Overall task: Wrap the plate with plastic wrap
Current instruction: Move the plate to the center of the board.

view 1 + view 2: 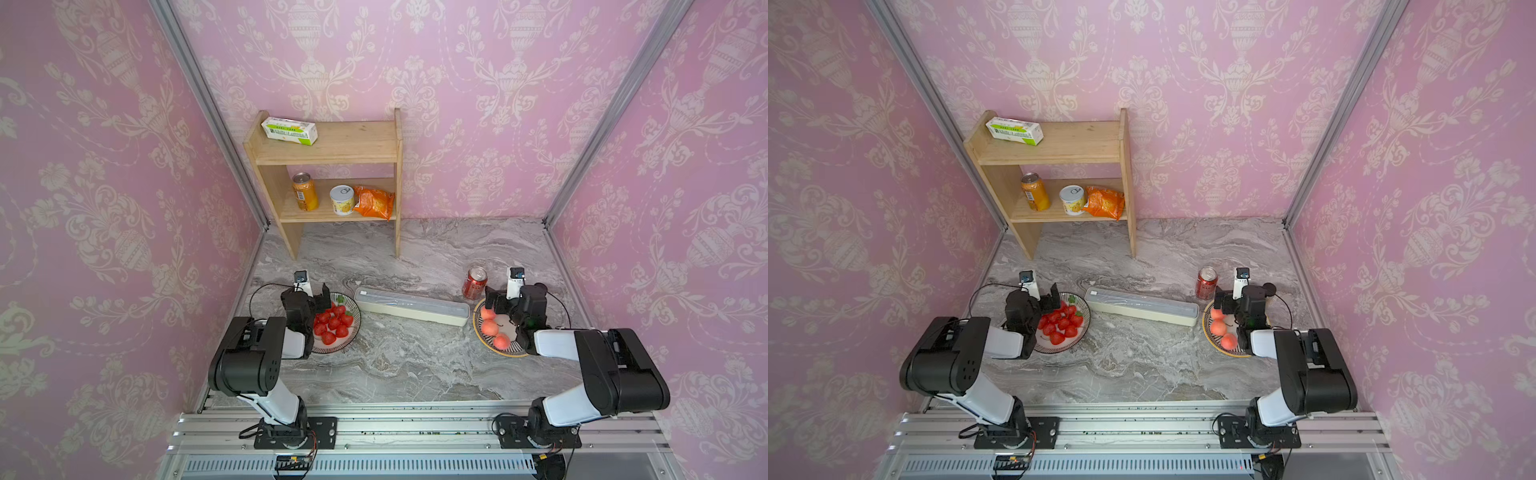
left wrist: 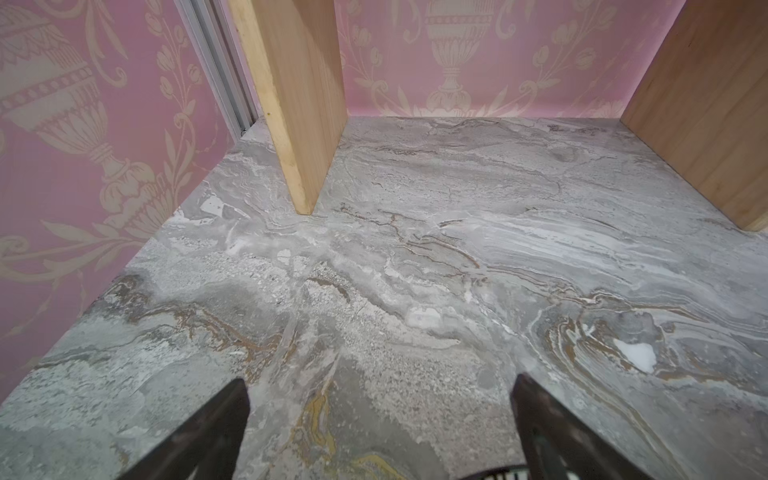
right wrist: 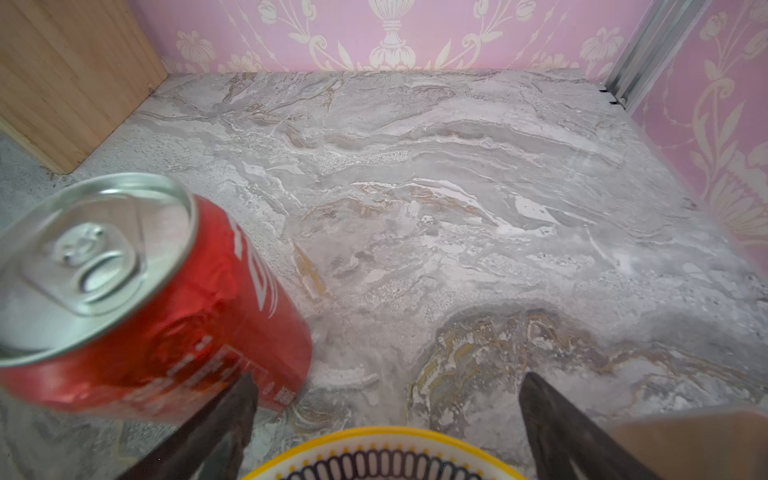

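In a top view, the left gripper (image 1: 307, 293) hung released, jaws spread and empty, over the far-side rim of the strawberry plate (image 1: 356, 322). The right gripper (image 1: 514, 297) hung the same way, wide and holding nothing, over the yellow-rimmed peach plate (image 1: 496, 351). The task does not say which plate is meant. Between the two grippers lay the dispenser box (image 1: 411, 306), long, narrow and cream with a smooth grey top. It lay to the left gripper's right and to the right gripper's left. Its long axis ran from one gripper toward the other, slightly skewed, and each end sat just beside a plate, so neither arm looked clearly nearer. No plastic wrap showed outside the box. A red can (image 1: 474, 282) stood just ahead of the right gripper, on its left.

The second top view agreed: the left gripper (image 1: 1034, 295) and the right gripper (image 1: 1245, 297) flanked the dispenser box (image 1: 1142, 307).

The left wrist view showed the left gripper (image 2: 380, 386) with dark fingers apart over the veined grey marble table (image 2: 415, 270). The pale wooden shelf (image 2: 299, 104) stood ahead and the box was out of frame.

The right wrist view showed the right gripper (image 3: 388, 386) parted above the peach plate (image 3: 382, 436), with the glossy, dented red can (image 3: 145, 299) close by. The box was unseen here too.
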`<act>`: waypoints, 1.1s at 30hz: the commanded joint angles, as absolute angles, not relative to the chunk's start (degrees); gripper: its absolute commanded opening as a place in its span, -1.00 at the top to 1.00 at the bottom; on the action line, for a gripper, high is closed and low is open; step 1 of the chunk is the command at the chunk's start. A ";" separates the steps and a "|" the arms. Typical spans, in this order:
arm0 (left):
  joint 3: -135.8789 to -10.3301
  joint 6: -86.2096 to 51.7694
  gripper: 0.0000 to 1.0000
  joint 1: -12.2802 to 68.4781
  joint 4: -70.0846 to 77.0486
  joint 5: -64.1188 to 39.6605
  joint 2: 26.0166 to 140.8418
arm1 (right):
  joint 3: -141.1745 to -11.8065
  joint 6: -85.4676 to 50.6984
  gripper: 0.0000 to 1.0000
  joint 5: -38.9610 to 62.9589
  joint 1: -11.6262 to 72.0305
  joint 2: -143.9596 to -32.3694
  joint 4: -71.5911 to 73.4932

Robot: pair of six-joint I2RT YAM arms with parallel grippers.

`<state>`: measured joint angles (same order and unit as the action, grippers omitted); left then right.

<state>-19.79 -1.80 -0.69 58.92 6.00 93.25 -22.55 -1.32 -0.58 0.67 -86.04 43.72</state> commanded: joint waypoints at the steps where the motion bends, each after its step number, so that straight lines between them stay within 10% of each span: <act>1: -20.13 -0.44 -0.98 -1.23 58.48 4.70 93.69 | -23.32 -1.77 -1.00 0.00 0.70 -85.85 44.69; 17: -18.86 -2.64 -0.98 -1.32 59.09 11.46 91.04 | -27.50 -2.21 -1.00 -1.18 0.66 -81.75 34.19; 33: -49.13 -23.72 -0.98 -5.76 -17.98 -0.83 62.45 | -48.03 -21.19 -1.00 14.54 3.66 -53.17 -23.88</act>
